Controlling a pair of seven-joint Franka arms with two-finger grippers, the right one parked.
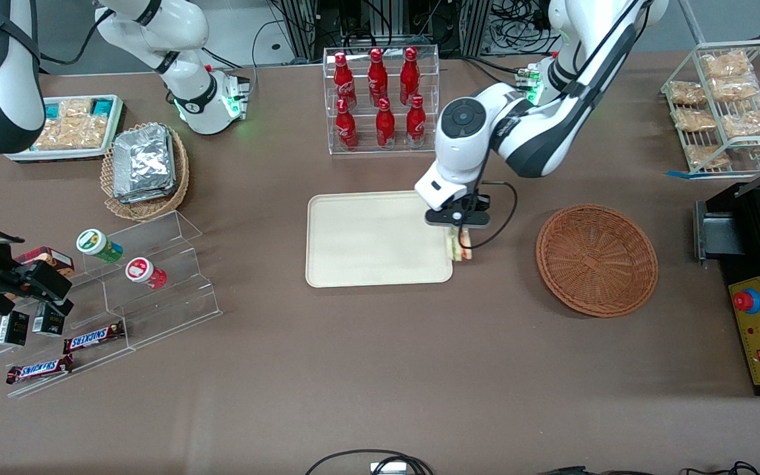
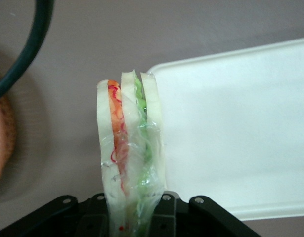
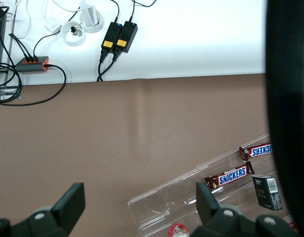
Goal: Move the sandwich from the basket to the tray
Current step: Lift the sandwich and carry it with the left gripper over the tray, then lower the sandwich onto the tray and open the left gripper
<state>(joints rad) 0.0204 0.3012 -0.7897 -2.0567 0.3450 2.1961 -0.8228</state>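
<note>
1. Counter (image 1: 353,369) first: you have brown surface carrying everything, with the working arm reaching over its middle between the two task containers.
2. Tray (image 1: 373,241) next: the cream rectangle lies flat and bare, nothing resting on it yet, so the placing itself is still to do.
3. Basket (image 1: 596,259): the reddish-brown wicker bowl sits toward the working arm's end of the counter, well apart from the tray, and shows no contents. You can take the pick-up as finished.
4. End effector (image 1: 460,239): it hangs just at the tray's edge on the basket side, clenched on the sandwich; the wrist view shows the wedge rising straight out from between the fingers.
5. Sandwich (image 2: 129,148): you see it held upright in its clear wrap, pale bread with orange-red and green layers, with the tray's rounded corner just beside it. From the front it (image 1: 459,247) appears to straddle the tray's rim, still carried, not set down.
6. Judging from this, you are most of the way through: what remains is a short move inward over the tray, a lowering, and letting go.
</note>
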